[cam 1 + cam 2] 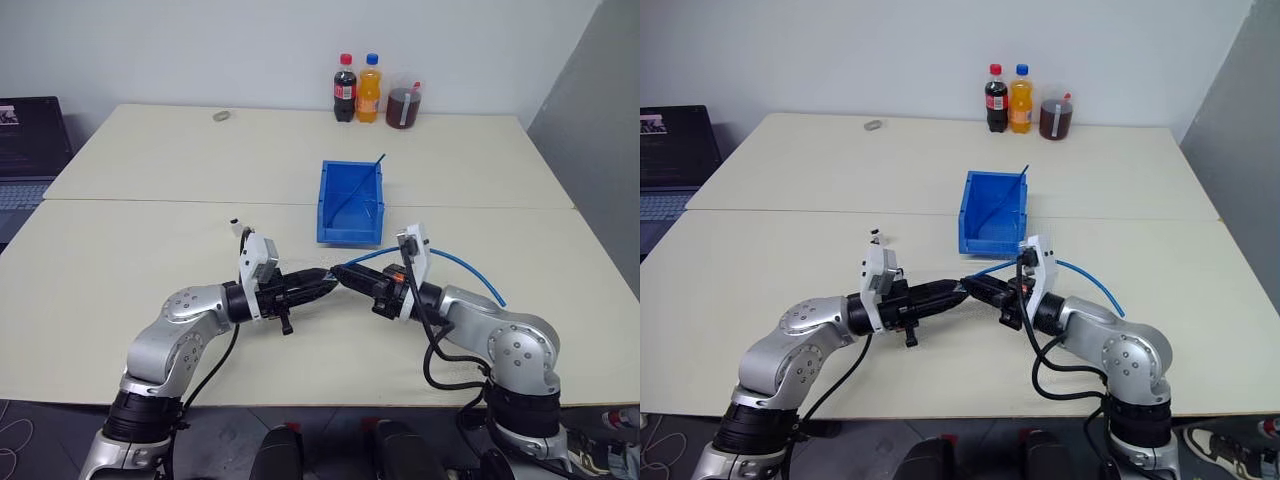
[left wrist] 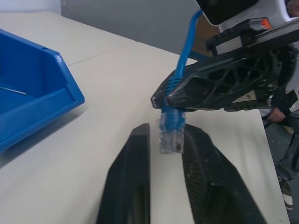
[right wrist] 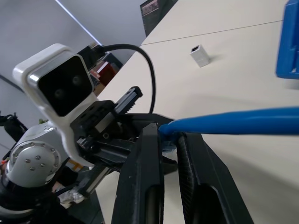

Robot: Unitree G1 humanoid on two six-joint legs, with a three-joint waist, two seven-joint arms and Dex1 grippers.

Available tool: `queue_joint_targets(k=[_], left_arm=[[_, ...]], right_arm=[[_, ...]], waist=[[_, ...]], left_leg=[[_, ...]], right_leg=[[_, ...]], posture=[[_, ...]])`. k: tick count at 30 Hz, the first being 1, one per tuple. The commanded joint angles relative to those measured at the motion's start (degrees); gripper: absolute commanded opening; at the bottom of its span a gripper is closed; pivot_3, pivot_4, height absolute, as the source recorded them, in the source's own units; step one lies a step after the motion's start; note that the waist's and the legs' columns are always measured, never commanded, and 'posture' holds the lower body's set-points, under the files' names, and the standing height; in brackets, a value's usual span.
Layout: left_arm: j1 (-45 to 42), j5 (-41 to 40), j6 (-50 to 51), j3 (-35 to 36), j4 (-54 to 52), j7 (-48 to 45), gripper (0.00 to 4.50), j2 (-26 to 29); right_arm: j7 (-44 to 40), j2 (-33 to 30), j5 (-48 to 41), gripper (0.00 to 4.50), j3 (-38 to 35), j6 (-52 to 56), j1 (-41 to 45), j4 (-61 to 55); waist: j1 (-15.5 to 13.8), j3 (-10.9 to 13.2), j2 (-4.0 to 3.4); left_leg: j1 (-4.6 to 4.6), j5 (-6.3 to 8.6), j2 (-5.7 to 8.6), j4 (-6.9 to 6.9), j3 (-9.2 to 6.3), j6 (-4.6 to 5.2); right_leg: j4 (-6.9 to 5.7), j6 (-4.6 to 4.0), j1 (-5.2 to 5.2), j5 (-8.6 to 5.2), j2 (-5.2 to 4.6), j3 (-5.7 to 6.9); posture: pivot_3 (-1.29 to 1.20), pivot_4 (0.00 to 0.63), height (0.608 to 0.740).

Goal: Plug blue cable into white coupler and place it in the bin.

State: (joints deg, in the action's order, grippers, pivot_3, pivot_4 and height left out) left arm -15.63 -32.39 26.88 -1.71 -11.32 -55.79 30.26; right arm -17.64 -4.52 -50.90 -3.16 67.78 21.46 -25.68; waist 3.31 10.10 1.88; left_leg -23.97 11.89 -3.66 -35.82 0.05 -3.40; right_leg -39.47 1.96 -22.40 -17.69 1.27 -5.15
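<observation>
The blue cable [image 1: 470, 268] arcs from the table's right side up into my right gripper [image 1: 346, 273], which is shut on the cable's blue boot [image 2: 175, 86] just behind the clear plug [image 2: 170, 136]. My left gripper [image 1: 328, 285] meets it tip to tip above the table. Its fingers [image 2: 135, 163] stand slightly apart on either side of the plug. The white coupler [image 3: 200, 56] lies loose on the table beyond my left wrist [image 1: 234, 222]. The bin [image 1: 345, 236] stands just behind both grippers, open top up.
A thin blue strand [image 1: 378, 163] leans out of the bin. Two bottles [image 1: 357, 88] and a jug of dark liquid [image 1: 403, 103] stand at the table's far edge, with a small grey object [image 1: 221, 116] to their left. A laptop [image 1: 28, 140] sits off to the left.
</observation>
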Motion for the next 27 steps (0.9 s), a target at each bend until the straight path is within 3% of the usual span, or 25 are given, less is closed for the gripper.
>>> queue_joint_targets(k=[1,8,13,18,21,27], left_arm=[[0.8,0.0,-0.9,1.5,-0.6,-1.6,2.06,2.0],[5.7,-0.5,-0.4,4.1,-1.5,-2.2,3.46,5.6],[10.0,4.4,-6.2,9.5,0.8,5.5,4.49,4.5],[7.8,12.7,-9.4,10.6,3.8,19.1,4.50,0.5],[3.3,18.7,-6.0,10.9,7.0,32.6,4.50,-3.7],[-3.6,20.2,2.0,11.9,11.5,43.5,4.50,-10.1]], right_arm=[[-1.2,-0.4,-2.8,0.12,0.5,-0.4,0.5,-1.1],[-1.3,-2.4,-2.1,0.12,1.3,-1.7,0.1,-1.3],[-1.5,-4.4,-1.4,0.12,1.9,-3.1,-0.5,-1.4],[-1.7,-5.9,-1.2,0.12,2.0,-4.3,-0.6,-0.7],[-1.9,-6.5,-0.7,0.12,2.1,-4.9,0.1,0.3],[-2.0,-6.8,0.1,0.12,2.3,-6.0,1.4,1.7]], waist=[[0.0,0.0,0.00],[0.0,0.0,-0.02],[0.0,0.0,-0.02],[-0.2,0.0,-0.02],[-0.6,0.0,0.03],[-0.5,0.0,0.04]], left_leg=[[0.00,0.00,0.00,0.00,0.00,0.00],[-0.02,0.00,-0.01,0.02,0.01,0.00],[-0.03,0.00,-0.04,0.06,0.02,0.00],[-0.05,0.00,-0.02,0.06,0.00,0.00],[-0.12,0.00,0.03,0.02,-0.02,0.00],[-0.24,0.00,0.04,-0.04,0.03,0.00]], right_leg=[[0.00,0.00,0.00,0.00,0.00,0.00],[0.05,0.00,-0.02,0.00,0.00,0.00],[0.10,-0.01,-0.05,-0.01,-0.02,-0.06],[0.12,0.00,-0.04,0.00,-0.06,-0.09],[0.17,0.08,-0.03,0.05,-0.09,-0.06],[0.42,0.29,0.00,0.18,-0.07,0.03]], posture=[[0.00,0.150,0.740],[0.00,0.150,0.740],[0.00,0.150,0.740],[0.00,0.150,0.740],[0.00,0.150,0.740],[0.00,0.150,0.740]])
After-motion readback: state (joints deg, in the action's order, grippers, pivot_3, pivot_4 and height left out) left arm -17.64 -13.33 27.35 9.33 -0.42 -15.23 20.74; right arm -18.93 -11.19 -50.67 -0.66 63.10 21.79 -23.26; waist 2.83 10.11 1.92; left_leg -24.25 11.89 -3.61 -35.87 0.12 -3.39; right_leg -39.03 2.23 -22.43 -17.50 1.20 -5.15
